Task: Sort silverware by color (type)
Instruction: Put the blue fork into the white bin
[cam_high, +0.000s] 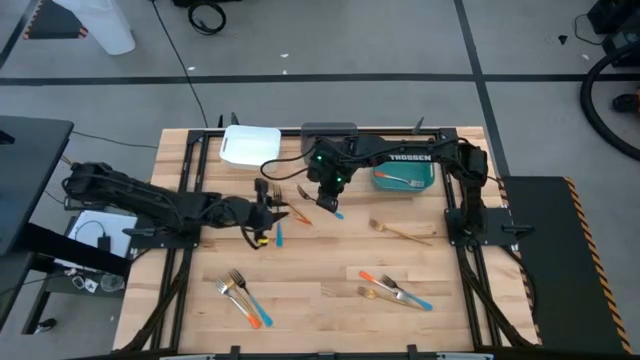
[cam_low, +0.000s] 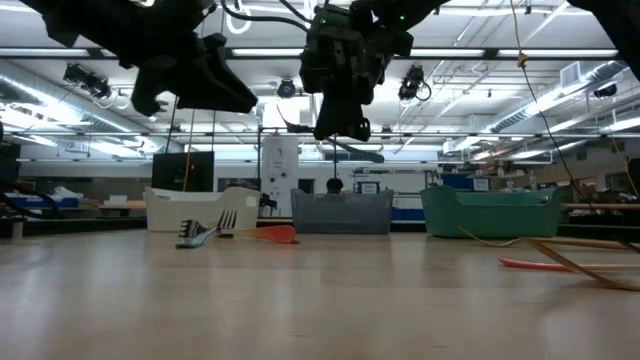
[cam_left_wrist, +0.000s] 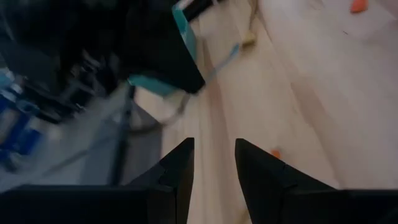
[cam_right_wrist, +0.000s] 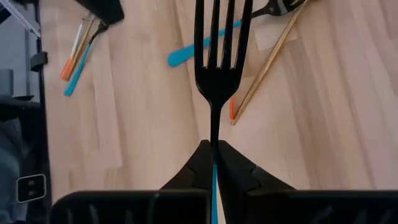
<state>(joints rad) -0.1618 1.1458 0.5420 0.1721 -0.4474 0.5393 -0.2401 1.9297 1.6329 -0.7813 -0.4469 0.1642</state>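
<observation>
My right gripper (cam_high: 328, 196) hovers over the table's middle, in front of the grey bin (cam_high: 328, 130), and is shut on a blue-handled fork (cam_right_wrist: 217, 43). The fork's dark tines stick out to one side of the fingers. My left gripper (cam_high: 262, 210) hangs just left of it, open and empty (cam_left_wrist: 214, 165), above a blue fork (cam_high: 278, 232) and an orange one (cam_high: 300, 215) lying flat. A golden fork (cam_high: 400, 232) lies to the right. Two more clusters of forks (cam_high: 390, 290) (cam_high: 245, 298) lie near the table's near edge. One fork (cam_high: 405, 181) rests inside the teal bin. My right gripper pinches the fork at its thin neck (cam_right_wrist: 214, 134), just behind the tines, between the two fingertips (cam_right_wrist: 200, 163). The fork lies across the fingers, with its blue handle (cam_right_wrist: 214, 186) sticking out on the side opposite the tines. It is lifted clear of the table.
The white bin (cam_high: 249, 145), the grey bin and the teal bin (cam_high: 380, 180) stand in a row along the far edge. A blue handle (cam_right_wrist: 183, 56) and a golden fork (cam_right_wrist: 267, 62) lie on the wood below the right gripper. Bare wood shows in the middle near strip.
</observation>
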